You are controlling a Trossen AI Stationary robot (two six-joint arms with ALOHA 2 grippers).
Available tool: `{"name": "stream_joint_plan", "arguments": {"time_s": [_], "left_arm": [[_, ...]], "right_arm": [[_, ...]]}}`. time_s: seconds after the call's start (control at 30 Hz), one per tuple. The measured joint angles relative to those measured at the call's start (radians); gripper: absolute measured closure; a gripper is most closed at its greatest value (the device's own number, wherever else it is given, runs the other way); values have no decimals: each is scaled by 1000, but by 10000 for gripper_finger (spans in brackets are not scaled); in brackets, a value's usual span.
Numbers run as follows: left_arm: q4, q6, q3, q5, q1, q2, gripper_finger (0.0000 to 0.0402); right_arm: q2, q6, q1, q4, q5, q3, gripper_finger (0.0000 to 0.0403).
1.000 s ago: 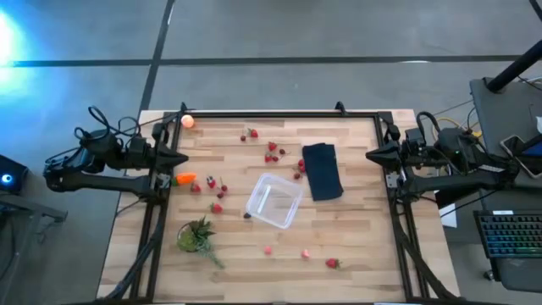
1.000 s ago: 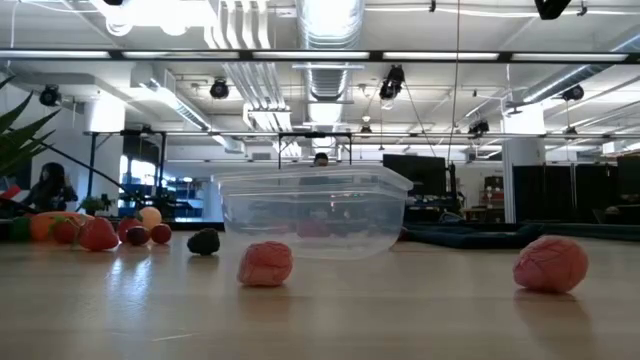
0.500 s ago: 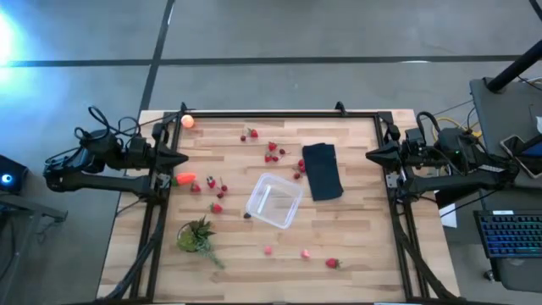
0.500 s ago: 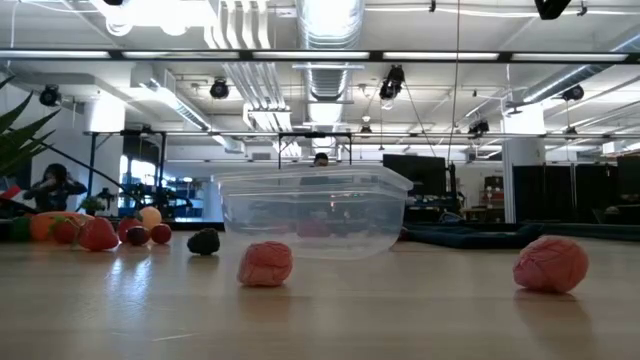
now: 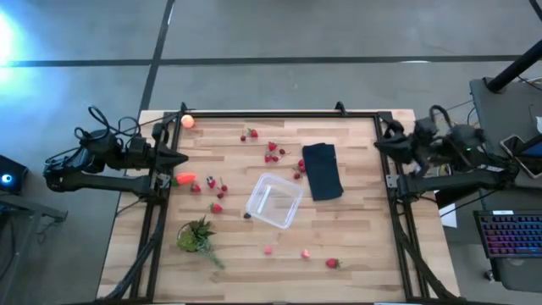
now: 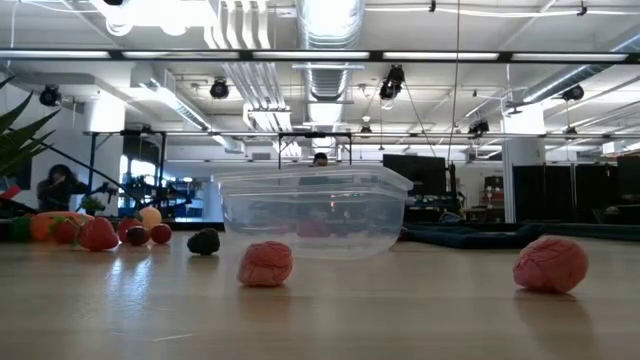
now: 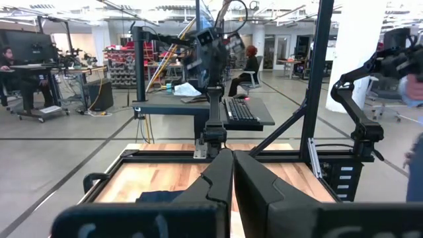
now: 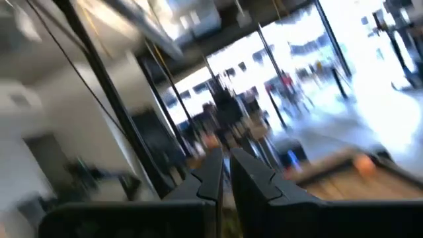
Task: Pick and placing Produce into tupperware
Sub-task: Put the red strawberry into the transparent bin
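The clear tupperware stands open side up on its base at the middle of the wooden table; the low view shows it too. Small red berries lie scattered around it, several near the far edge and left, others near the front. An elongated orange-red piece and a peach ball lie at the left. My left gripper hovers shut at the left edge, also seen in its wrist view. My right gripper hovers shut at the right edge.
A dark navy folded cloth lies right of the tupperware. A green leafy bunch sits at the near left. A black frame borders the table. Two pink berries lie close to the low camera.
My right gripper has risen a little at the table's right edge, tipped its fingers upward and rolled about its own axis, staying shut. Nothing on the table has moved.
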Motion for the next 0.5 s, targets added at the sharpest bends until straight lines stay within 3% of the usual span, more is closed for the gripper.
{"name": "stream_joint_plan", "arguments": {"time_s": [0.1,0.23,0.4,0.5], "left_arm": [[0,0,0,0,0,0,401],[0,0,0,0,0,0,401],[0,0,0,0,0,0,401],[0,0,0,0,0,0,401]], "right_arm": [[20,0,0,89,74,4,380],[104,58,0,65,216,0,380],[224,149,0,78,296,0,380],[306,283,0,78,309,0,380]]}}
